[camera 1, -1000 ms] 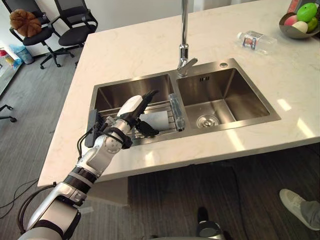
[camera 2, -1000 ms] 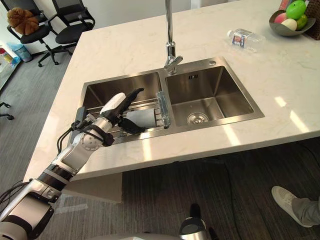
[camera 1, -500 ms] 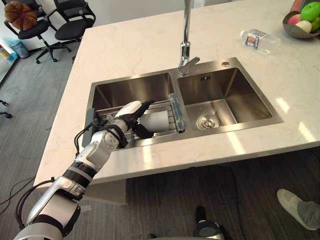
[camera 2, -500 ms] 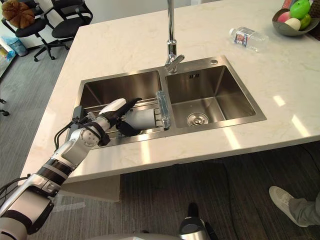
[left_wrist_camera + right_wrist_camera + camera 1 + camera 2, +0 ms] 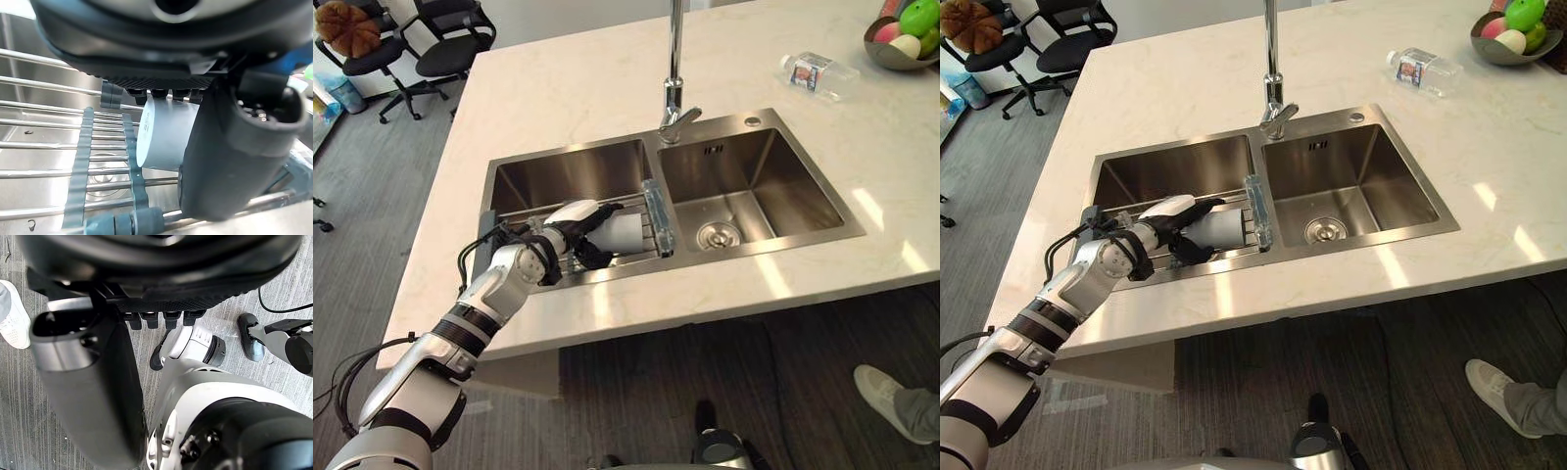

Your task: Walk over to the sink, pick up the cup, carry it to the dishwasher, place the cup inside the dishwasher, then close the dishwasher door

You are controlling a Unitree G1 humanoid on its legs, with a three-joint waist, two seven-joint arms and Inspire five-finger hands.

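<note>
Lowered since earlier onto white cylindrical cup (image 5: 626,231) lying sideways in left steel sink basin (image 5: 568,171), long axis left-right: dark left hand (image 5: 564,229), fingers over, thumb under, open round it

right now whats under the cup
A rack of metal bars across the left basin, whose floor shows between them. The cup and left hand cover the contact.
</note>
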